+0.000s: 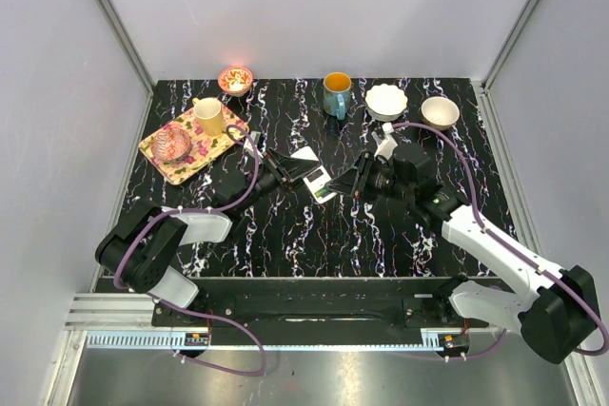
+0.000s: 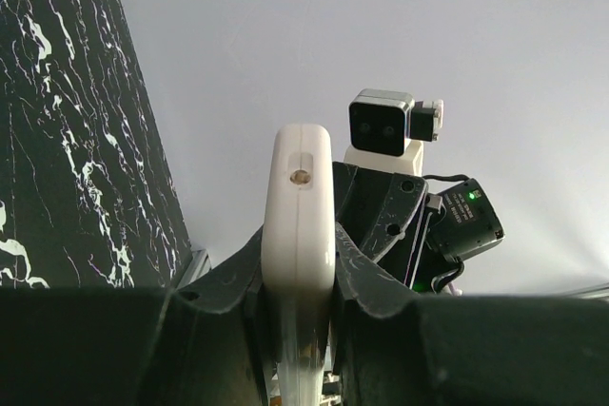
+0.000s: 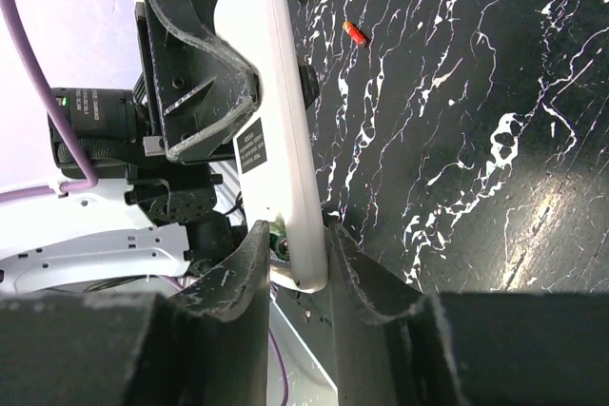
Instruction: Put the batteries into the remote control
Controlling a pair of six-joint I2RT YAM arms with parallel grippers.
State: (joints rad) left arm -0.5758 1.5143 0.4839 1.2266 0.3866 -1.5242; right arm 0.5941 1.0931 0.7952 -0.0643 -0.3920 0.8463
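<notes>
Remote [image 2: 298, 235] edge-on, upright, pinched betw. L gripper [image 2: 298, 278] fingers [image 2: 366, 278], both touching its sides. Small round hole near its top end. Behind: wrist cam [image 2: 381, 123], green LED [image 2: 463, 199] lit. Marbled table [image 2: 67, 140] at left.

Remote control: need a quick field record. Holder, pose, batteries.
remote control: held on edge between both tools
left tool: shut on one end
right tool: fingers pinch the other end
reddish battery: loose on the table
greenish battery: apparently at the remote's end, against a right tool finger
</notes>
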